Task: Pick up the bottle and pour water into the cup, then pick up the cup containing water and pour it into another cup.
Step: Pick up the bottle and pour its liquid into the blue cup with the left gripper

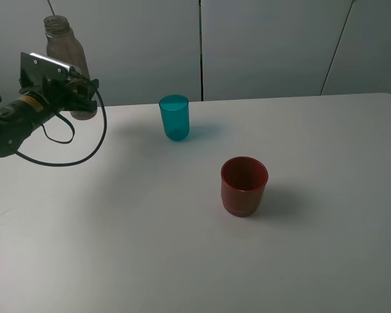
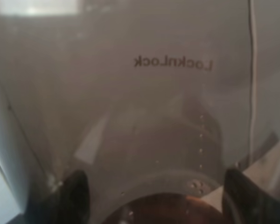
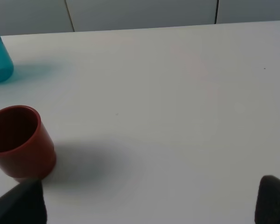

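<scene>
Clear grey-tinted plastic, thin-walled by the look of it: the bottle (image 1: 65, 45) is upright, tall and uncapped, at the far left rear of the bench (image 1: 150, 248), well apart from the teal cup (image 1: 174, 117) and further still from the red cup (image 1: 244, 186). The left tool (image 1: 83, 91) is at its lower body. In the left wrist view a dark finger (image 2: 72, 198) sits against each side of the wall, so it appears clamped on the bottle, though I cannot tell whether the base has left the bench.

The wall is smooth and probably slippery, and likely to flex if squeezed hard. Droplets cling inside it, and the water level cannot be read, so the weight is uncertain. A hold low on the body keeps the open neck free for pouring, but the tall top may swing when tipped. Firm, even pressure seems right.

The teal cup looks light and narrow, easy to knock over, and is best taken around its middle. The right tool (image 3: 147, 210) hangs spread wide with nothing between its fingers, near the red cup.
</scene>
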You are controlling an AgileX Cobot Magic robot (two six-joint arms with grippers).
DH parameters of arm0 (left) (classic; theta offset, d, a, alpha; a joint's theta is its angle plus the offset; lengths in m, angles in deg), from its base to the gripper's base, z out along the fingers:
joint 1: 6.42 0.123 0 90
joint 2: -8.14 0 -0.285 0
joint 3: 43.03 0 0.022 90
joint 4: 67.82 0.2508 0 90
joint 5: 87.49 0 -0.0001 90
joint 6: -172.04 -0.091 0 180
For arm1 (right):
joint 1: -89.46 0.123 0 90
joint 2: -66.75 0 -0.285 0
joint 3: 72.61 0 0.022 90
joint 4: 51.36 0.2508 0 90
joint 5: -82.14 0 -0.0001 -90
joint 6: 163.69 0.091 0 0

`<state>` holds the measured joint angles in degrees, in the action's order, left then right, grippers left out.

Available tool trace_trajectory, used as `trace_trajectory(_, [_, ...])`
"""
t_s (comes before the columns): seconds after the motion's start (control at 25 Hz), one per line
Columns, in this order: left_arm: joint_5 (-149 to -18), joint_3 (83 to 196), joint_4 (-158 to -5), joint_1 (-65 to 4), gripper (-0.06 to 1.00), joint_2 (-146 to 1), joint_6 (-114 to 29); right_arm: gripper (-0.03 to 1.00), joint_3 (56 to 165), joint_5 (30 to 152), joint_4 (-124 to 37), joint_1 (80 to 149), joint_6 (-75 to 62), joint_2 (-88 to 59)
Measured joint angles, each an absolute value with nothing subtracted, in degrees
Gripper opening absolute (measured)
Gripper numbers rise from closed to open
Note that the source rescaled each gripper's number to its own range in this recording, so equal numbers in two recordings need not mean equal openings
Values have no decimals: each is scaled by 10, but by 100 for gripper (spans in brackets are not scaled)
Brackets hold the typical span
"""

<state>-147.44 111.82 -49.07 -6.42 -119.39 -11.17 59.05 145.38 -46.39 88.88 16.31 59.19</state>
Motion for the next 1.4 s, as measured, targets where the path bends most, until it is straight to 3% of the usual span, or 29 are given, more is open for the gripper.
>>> trace_trajectory(0.44, [-1309, 1117, -462, -83, 3, -1119, -98, 76, 590, 1454, -464, 889, 163, 592])
trace_trajectory(0.96, [-1284, 1117, -557, -147, 3, -1115, -257, 76, 590, 1454, -464, 889, 163, 592])
trace_trajectory(1.4, [-1253, 1117, -608, -161, 3, -1115, -360, 76, 590, 1454, -464, 889, 163, 592])
